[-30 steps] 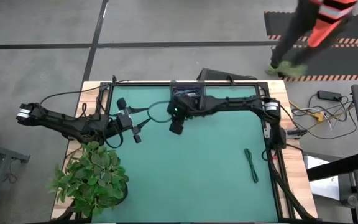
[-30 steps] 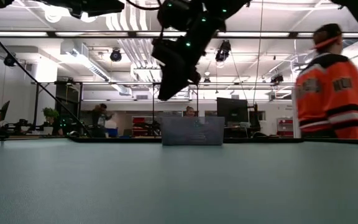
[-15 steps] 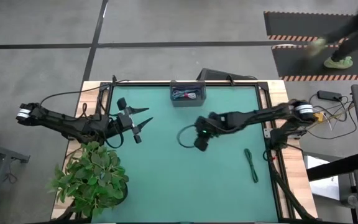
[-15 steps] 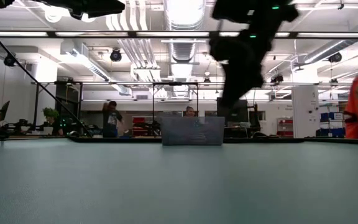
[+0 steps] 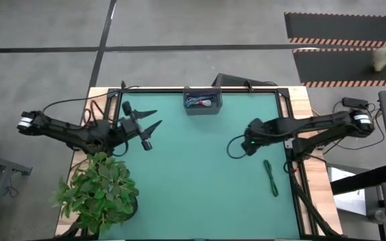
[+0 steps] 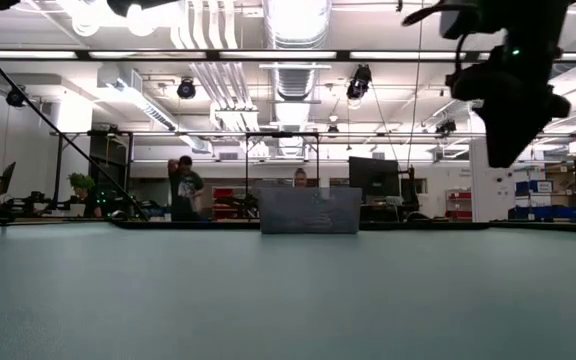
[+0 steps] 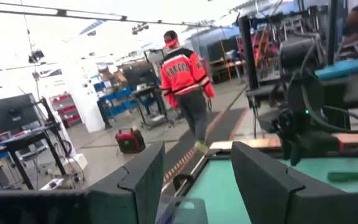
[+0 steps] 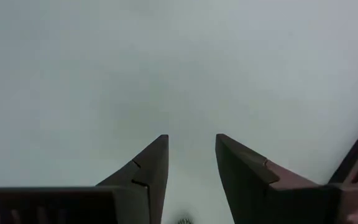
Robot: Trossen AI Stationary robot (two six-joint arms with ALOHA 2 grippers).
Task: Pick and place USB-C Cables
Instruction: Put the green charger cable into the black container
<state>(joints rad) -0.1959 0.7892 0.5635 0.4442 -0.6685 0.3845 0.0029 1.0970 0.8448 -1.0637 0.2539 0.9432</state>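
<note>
1. Looking down from the high view, you have the right gripper [image 5: 250, 146] hanging above the green mat [image 5: 200, 194], right of centre and near the one cable that lies loose on it. Its fingers [image 8: 149, 177] stand apart with only the mat and the cable's tip showing between them, so it carries nothing.

2. Your target, by my reading, is the dark green cable [image 5: 271, 177]. It lies stretched out thin on the mat close to the right edge, a little nearer the front than the gripper and clear of it.

3. The grey tray [image 5: 202, 106] sits at the back edge in the middle, and coloured cable bundles [image 5: 202, 102] already lie inside it; I cannot separate their colours. That suggests the tray is where the cables go and the green one is the last left out.

4. The right wrist camera looks straight down at the mat, which fits a gripper posed for a top-down pick. Only the tip of the cable shows there, at the bottom edge, so you are not over it yet.

5. Your left gripper [image 5: 146, 124] waits at the mat's left edge beside the potted plant [image 5: 99, 191], fingers spread and empty, kept out of the right arm's way.

6. Expect a fiddly grasp: the cable is thin and flat on the mat, so the fingertips will need to come right down to the surface and straddle it crosswise.
</note>
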